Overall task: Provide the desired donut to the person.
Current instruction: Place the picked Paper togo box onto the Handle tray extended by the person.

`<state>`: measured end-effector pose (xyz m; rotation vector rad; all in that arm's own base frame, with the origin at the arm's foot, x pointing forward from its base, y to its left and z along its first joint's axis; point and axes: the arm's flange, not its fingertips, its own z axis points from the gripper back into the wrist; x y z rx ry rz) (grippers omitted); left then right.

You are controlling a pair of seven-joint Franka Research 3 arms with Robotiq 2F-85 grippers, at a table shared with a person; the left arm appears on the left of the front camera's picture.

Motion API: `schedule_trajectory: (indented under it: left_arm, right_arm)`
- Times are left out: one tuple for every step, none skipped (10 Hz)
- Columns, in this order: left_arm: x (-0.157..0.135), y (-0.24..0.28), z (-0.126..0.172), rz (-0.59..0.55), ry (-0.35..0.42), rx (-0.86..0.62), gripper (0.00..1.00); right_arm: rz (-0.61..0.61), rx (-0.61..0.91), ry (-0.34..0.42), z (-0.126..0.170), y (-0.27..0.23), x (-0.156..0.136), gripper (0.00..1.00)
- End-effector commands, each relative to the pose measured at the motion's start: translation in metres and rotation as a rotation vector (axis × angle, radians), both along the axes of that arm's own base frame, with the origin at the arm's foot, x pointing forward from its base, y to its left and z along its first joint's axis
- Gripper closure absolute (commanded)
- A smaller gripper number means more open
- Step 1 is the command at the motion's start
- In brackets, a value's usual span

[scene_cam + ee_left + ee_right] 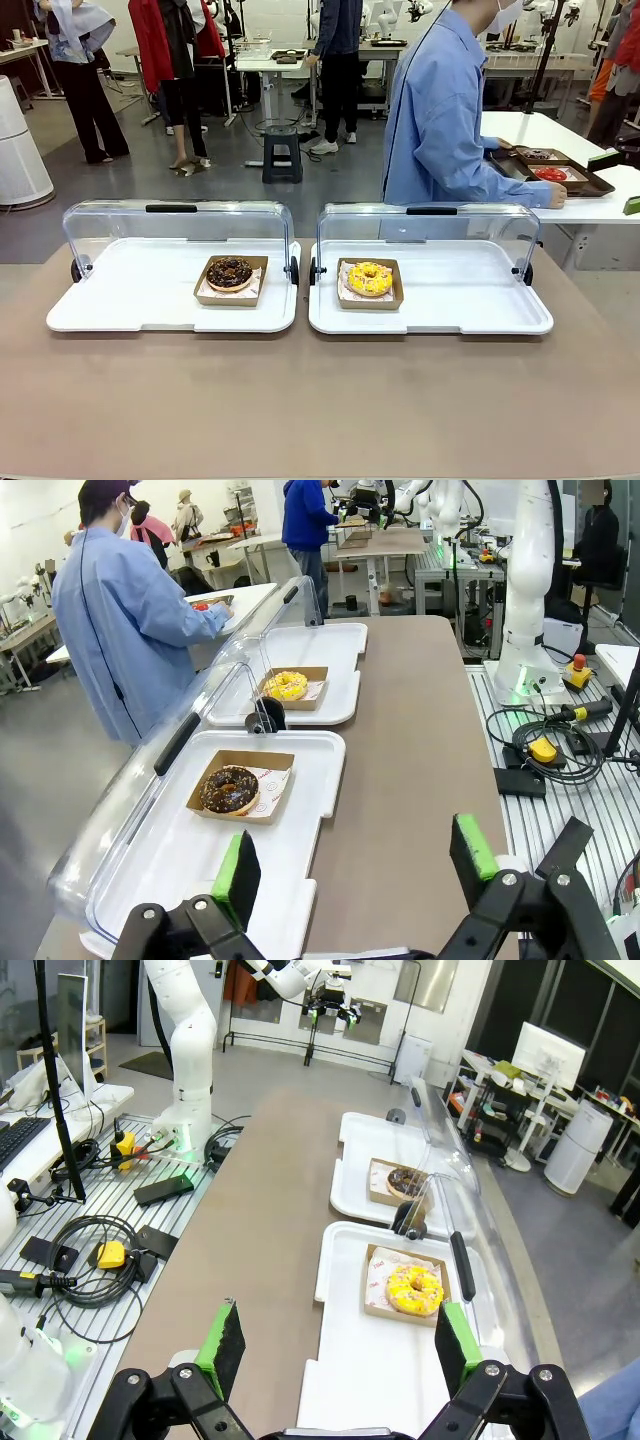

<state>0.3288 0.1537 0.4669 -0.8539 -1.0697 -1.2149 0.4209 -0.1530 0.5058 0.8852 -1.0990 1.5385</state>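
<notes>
A chocolate donut (230,273) sits in a brown paper tray on the left white tray (120,300). On the right white tray (470,300) a yellow-iced donut (370,278) rests in its own paper tray. The person (440,110) in a light blue shirt stands beyond the table, turned away, with a hand at a side table. My left gripper (350,865) hangs open above the table's near side, the chocolate donut (230,789) ahead of it. My right gripper (335,1345) is open too, with the yellow donut (414,1289) just ahead.
Both trays have clear hinged lids (180,228) swung open at the far side. A side table (560,170) at the right back holds dark trays with more donuts. Cables and boxes (100,1255) lie beside the table. Bystanders stand far back.
</notes>
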Motion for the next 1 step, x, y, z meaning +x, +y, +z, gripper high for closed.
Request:
schedule_trajectory:
  left_arm:
    - [-0.0001,0.0004,0.0008,0.001,-0.006,-0.011,0.00]
  right_arm:
    - [-0.011,-0.006,0.010,0.0004,0.0027,-0.0007,0.00]
